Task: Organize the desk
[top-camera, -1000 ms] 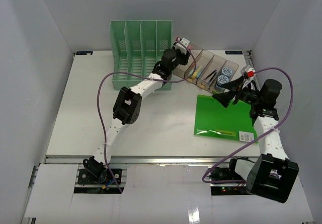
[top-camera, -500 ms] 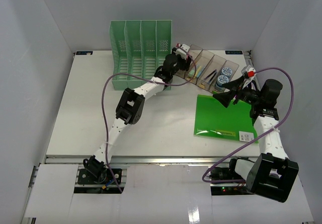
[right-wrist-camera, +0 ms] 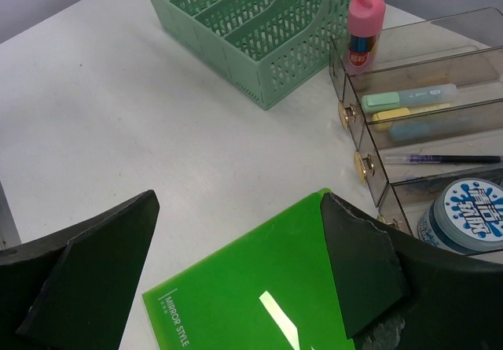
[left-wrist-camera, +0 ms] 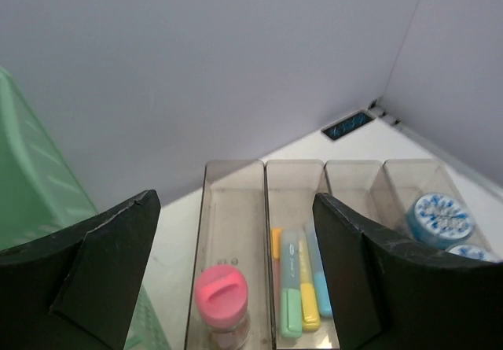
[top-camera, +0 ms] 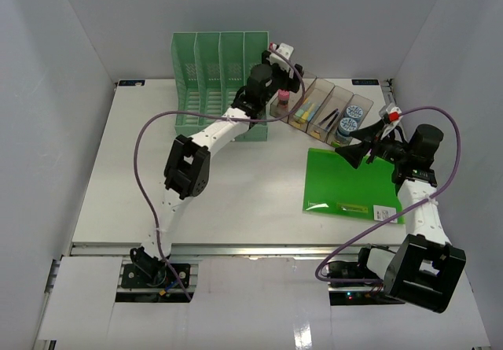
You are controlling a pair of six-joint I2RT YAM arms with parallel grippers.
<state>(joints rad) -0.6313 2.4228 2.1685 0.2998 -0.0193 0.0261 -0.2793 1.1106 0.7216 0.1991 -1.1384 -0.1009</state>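
Resting on the desk (right-wrist-camera: 118, 130), green folder (right-wrist-camera: 236, 283) shows lettering only at right wrist.

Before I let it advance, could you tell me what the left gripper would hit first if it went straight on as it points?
Probably the wall behind the clear organizer, beyond the compartment holding the pink-capped bottle; the left gripper hangs open above it, though depth is unclear.

White desk (top-camera: 204, 200) carries a green rack (top-camera: 216, 71) at its far edge, a clear organizer (top-camera: 330, 98) just beside it, and a green folder (top-camera: 350, 185) lying flat nearer, at right
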